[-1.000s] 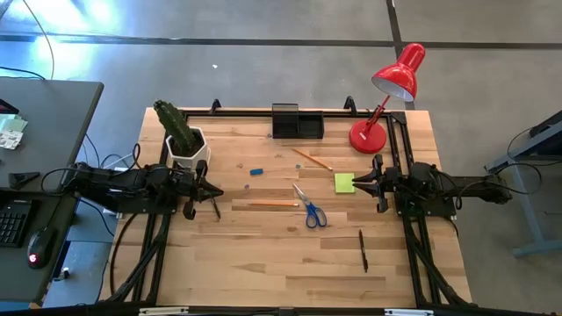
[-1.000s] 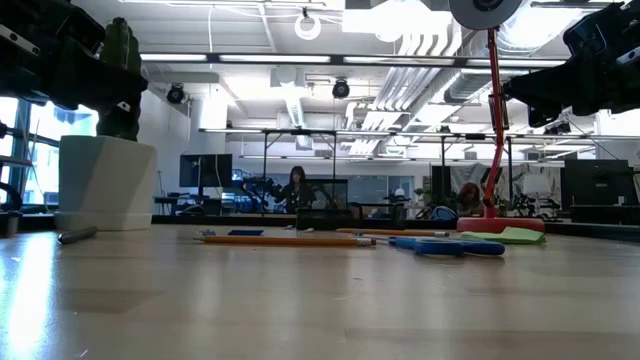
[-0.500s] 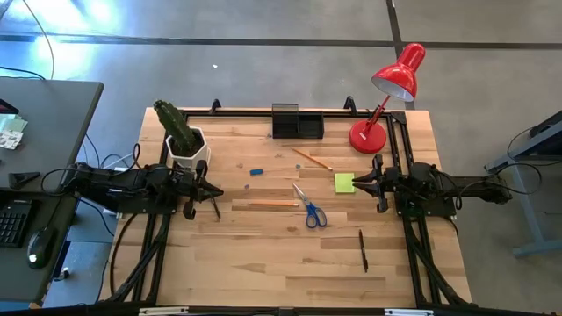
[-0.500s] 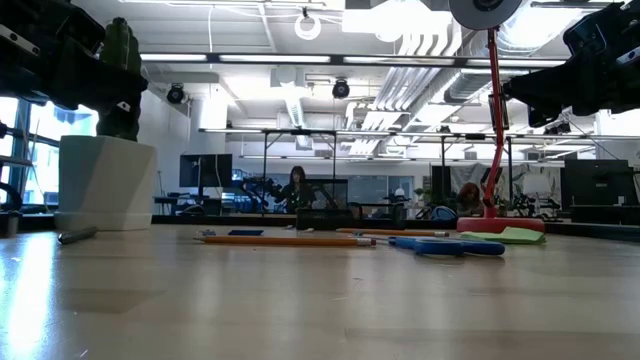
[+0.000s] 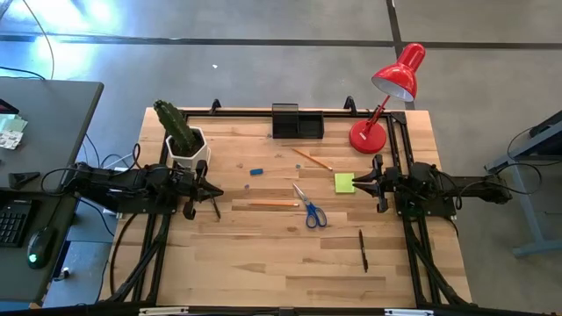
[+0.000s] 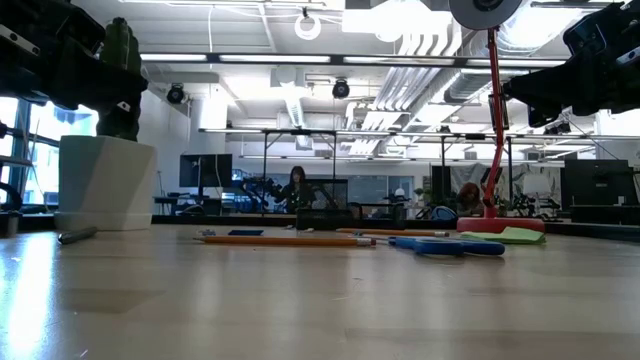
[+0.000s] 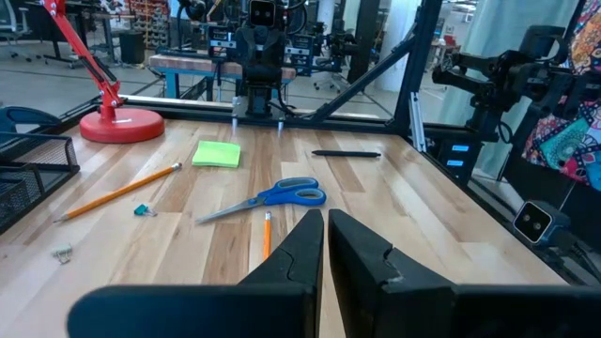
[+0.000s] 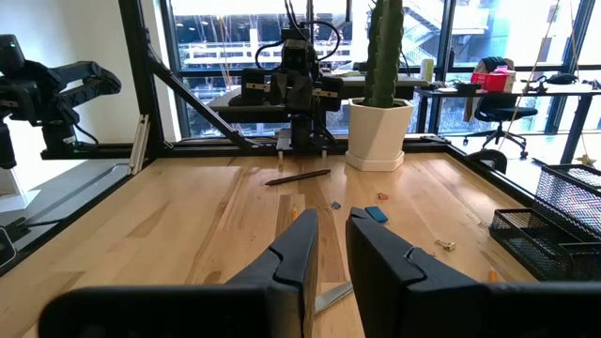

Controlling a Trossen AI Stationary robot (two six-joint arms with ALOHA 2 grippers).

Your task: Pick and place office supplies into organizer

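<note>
The black organizer (image 5: 297, 121) stands at the table's far edge. On the wood lie two orange pencils (image 5: 312, 159) (image 5: 273, 204), blue-handled scissors (image 5: 309, 207), a yellow-green sticky-note pad (image 5: 344, 183), a small blue eraser (image 5: 256, 171), and two black pens (image 5: 363, 249) (image 5: 215, 207). My left gripper (image 5: 218, 190) (image 7: 326, 225) hovers at the table's left side, shut, above one pen. My right gripper (image 5: 356, 182) (image 8: 333, 230) hovers at the right side, just beside the pad, its fingers a narrow gap apart. Neither holds anything.
A white pot with a green cactus (image 5: 186, 140) stands at the far left, close behind my left gripper. A red desk lamp (image 5: 386, 96) stands at the far right, its base next to the organizer. A small metal clip (image 7: 62, 253) lies loose. Mostly bare wood spans the near half.
</note>
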